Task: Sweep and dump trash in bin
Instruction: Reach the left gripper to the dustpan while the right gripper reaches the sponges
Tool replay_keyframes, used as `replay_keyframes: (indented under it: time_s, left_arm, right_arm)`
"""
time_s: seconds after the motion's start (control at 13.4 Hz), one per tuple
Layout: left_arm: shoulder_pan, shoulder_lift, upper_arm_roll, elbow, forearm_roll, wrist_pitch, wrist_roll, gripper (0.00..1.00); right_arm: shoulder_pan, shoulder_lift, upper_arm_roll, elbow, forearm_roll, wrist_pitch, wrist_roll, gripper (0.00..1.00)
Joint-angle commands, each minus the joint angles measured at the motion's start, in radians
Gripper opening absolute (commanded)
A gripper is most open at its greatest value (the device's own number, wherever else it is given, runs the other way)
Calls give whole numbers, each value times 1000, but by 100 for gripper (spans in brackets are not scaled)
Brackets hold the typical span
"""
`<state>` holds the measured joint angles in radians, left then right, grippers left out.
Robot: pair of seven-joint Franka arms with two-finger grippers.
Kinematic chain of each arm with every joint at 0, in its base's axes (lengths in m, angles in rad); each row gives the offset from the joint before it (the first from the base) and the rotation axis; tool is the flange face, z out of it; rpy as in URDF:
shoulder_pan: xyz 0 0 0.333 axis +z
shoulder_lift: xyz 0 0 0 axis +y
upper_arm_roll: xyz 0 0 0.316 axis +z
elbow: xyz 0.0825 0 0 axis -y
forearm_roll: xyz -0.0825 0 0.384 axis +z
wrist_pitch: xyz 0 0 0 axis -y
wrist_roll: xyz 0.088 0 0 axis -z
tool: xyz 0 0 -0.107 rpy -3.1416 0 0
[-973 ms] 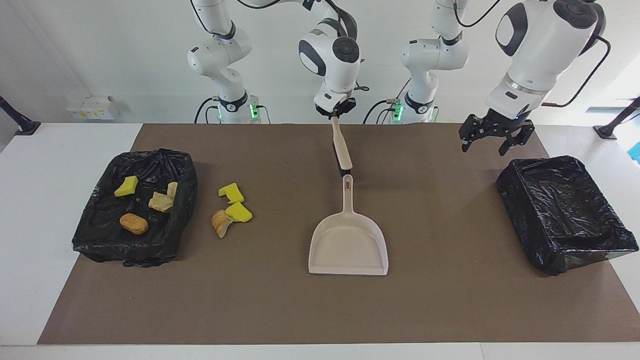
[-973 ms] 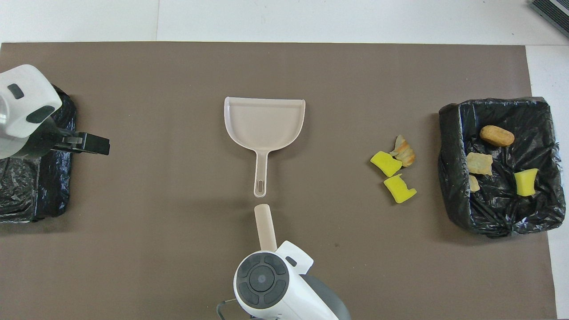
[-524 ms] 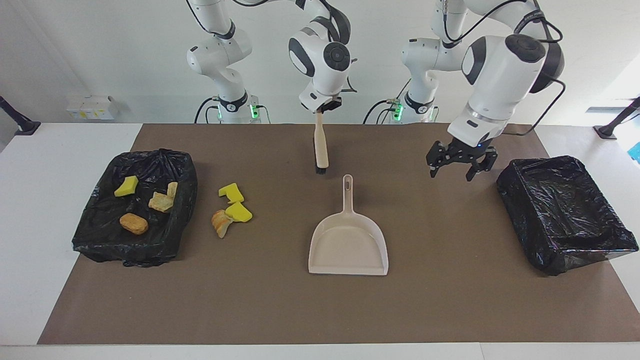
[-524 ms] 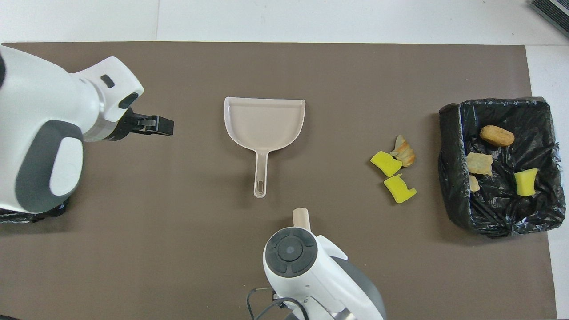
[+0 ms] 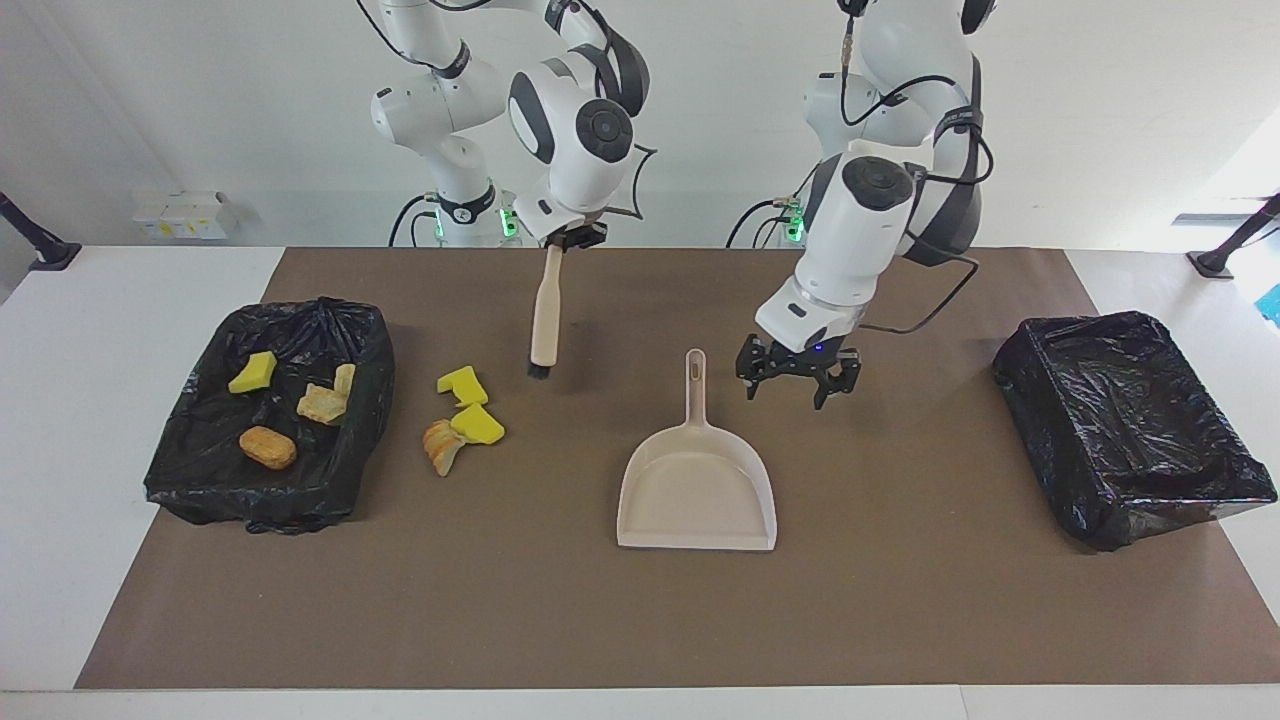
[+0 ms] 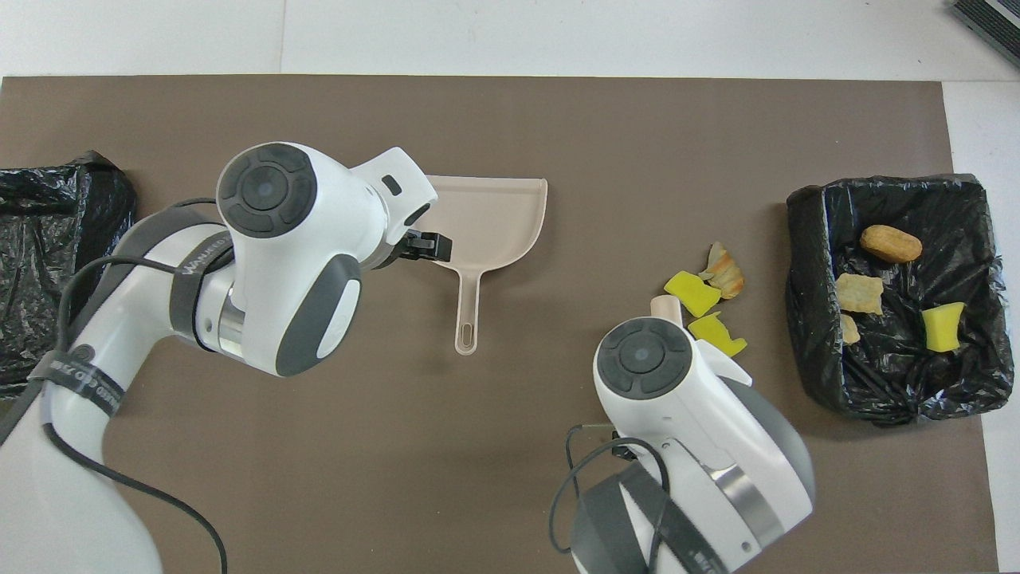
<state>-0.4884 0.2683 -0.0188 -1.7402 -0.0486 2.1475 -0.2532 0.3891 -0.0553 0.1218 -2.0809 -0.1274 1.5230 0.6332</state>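
We see the right arm bent over the brown mat [image 5: 560, 620], its gripper [image 5: 568, 238] clamped on the top of a beige brush [image 5: 545, 312] that hangs nearly upright, bristles down, just clear of the mat and near three loose scraps of trash [image 5: 464, 418]: two yellow sponge chunks and a tan bread-like lump. More trash [image 5: 290, 405] lies in the black-lined bin [image 5: 200, 480] at the right arm's end of the table. The left arm reaches down toward the middle of the mat, wrist angled, its gripper [image 5: 797, 376] spread open, pointing down and hovering just beside the handle of the beige dustpan [image 5: 697, 485], which lies flat with its handle toward the robots. A second black-lined bin [image 5: 1130, 440] sits at the left arm's end.
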Motion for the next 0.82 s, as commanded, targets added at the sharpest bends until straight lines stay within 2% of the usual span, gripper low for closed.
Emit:
replay_keyframes:
  time_s: [0.0, 0.15, 0.3, 0.37, 0.67, 0.75]
  left_arm:
    - [-82, -12, 22, -83, -5, 83, -14, 100]
    - [-131, -24, 22, -166, -1, 139, -14, 100]
    - [-159, -14, 22, -174, -1, 144, -24, 100]
    - [-168, -12, 22, -179, 1, 150, -32, 100]
    - [-183, -12, 22, -209, 4, 170, -51, 100]
    - [-183, -12, 22, -209, 4, 170, -58, 93]
  right_arm:
    - [-73, 6, 10, -14, -87, 2, -33, 0]
    - [-194, 2, 15, -50, -103, 8, -41, 0]
    - [-210, -46, 13, -131, -104, 25, -41, 0]
    - [-222, -61, 12, -165, -106, 76, -53, 0]
    - [-236, -5, 13, -192, -104, 221, -38, 0]
    - [-248, 0, 13, -192, -104, 227, -40, 0]
